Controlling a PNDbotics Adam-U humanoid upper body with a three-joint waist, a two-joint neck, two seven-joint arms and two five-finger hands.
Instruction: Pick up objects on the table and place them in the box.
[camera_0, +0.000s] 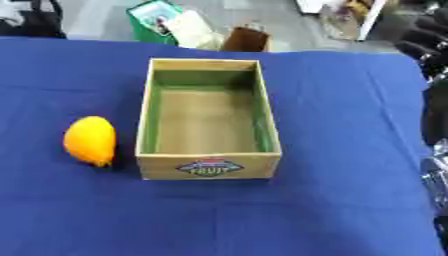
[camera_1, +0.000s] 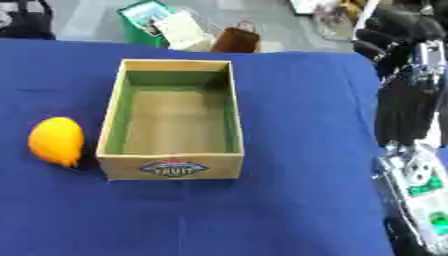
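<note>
Blue cloth (camera_0: 332, 210) covers the whole table; beyond its far edge there's floor w/ a green bag and a brown bag, not part of the job.

The orange fruit (camera_0: 89, 140), mango-shaped, lies on the cloth just beside the box's left wall, near its front corner, on its side, pointed end toward the robot. It's not in the box yet. The box (camera_0: 208, 169) is wood, open top, green-lined inside, label on the front wall, nothing in it.

Right arm (camera_1: 404, 115) hangs along the right edge of the right eye view, black w/ silver parts, well apart from both fruit and box. The hand itself isn't clear enough: can't tell if its fingers are spread or curled. Left hand shows in neither view.

Judgement: this is the start, so the reach to the fruit is the step. The fruit sits on the robot's left, so the left hand looks the shorter route; the right would have to cross over the box. Come down from above, fingers across the fruit's fat middle, not the tapered tip, since a round skin prob rolls if nudged sideways. Approach from the outer side so any push goes toward the box wall, not away. Lift clear of the rim before moving over.
</note>
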